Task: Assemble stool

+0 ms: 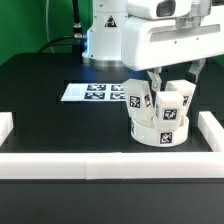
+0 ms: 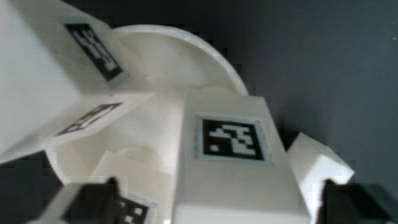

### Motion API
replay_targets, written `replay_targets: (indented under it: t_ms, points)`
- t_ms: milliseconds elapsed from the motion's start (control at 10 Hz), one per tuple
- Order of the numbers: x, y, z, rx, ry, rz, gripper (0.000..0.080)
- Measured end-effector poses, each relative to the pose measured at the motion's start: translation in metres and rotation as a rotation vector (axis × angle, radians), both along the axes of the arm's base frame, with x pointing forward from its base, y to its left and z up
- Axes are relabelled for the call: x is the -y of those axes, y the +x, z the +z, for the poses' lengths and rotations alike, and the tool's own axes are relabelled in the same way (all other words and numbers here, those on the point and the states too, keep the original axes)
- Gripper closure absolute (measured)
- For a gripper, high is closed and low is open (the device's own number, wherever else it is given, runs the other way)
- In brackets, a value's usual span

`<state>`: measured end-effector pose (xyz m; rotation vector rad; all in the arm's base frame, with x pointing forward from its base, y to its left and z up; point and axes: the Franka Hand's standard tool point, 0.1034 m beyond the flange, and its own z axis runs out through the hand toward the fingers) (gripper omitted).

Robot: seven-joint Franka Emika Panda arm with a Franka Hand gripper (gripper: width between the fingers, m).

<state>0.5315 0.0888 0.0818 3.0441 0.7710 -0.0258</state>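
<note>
Seat disc (image 1: 160,131) with legs (image 1: 140,97) upright, hemmed by rails (image 1: 213,130); marker board (image 1: 95,92) behind; fingers (image 1: 170,80) state unclear.

Arm (image 1: 150,35) is glossy white w/ rounded chunky shells, grey seams btwn segments. Blocky white wrist housing, dark fingers (image 1: 155,80) underneath. Black cable (image 1: 68,40) trails behind base.

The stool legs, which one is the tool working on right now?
The leg on the exterior view's right, directly under the tool. The other two upright legs stand free on the seat disc.
</note>
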Motion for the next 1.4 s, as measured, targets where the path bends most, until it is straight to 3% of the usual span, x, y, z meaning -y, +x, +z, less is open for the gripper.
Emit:
replay_targets:
  t_ms: [100,200,500,1100,1400]
  points:
    - [0.0,0.0,0.0,0.0,0.0,-0.001,0.0362]
    - [0.0,0.0,0.0,0.0,0.0,-0.02,0.0465]
    - [0.0,0.0,0.0,0.001,0.001,-0.127,0.0465]
    - [-0.012,0.001,-0.002,0.021,0.024,-1.032,0.0464]
    - [-0.013,0.001,-0.002,0.017,0.027,-1.205,0.0464]
